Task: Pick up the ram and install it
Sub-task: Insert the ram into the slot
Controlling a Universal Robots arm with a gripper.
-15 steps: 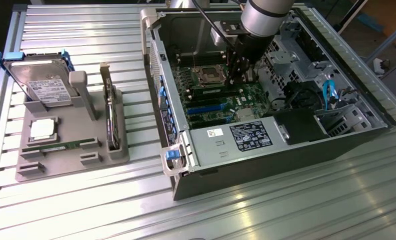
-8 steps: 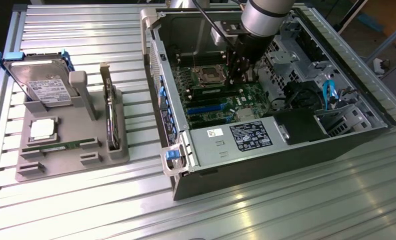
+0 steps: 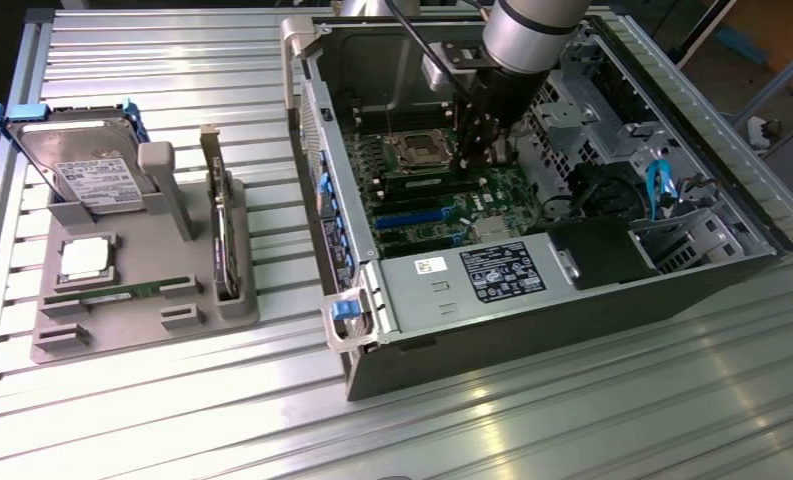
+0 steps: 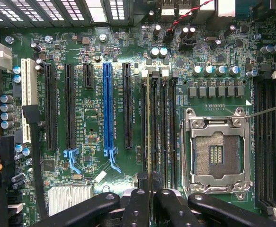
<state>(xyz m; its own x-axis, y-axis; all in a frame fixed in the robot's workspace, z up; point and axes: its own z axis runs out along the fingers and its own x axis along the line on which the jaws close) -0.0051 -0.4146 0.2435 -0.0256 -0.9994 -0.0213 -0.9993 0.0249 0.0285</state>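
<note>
Four memory slots (image 4: 164,123) lie side by side just beside the processor socket (image 4: 217,151), between it and the blue expansion slot (image 4: 107,109).

Risk, as I judge it: the slots sit close together. A small sideways error would set the ram (image 4: 150,118) on the rib between two of them. Pressing then would load the motherboard (image 4: 88,127) and could crack the stick. Cause: I see the stick edge-on, and cannot tell which of the two slots farthest from the socket it lines up with.

Risk: tilt along its length. One end seats, the other rides high, and a latch (image 4: 145,73) fails to catch.

Risk: notch reversed. Cannot check from here.

Risk: the thin board slips up through my fingers under a push.

Hand: my gripper (image 4: 150,201) is pinched narrow on the ram. The stick runs out from between the fingertips, parallel to the socket's long side, near it but apart. Whether it touches a slot, I cannot tell.

A twin stick (image 3: 113,291) lies in the grey tray (image 3: 143,330), well apart from the socket.
</note>
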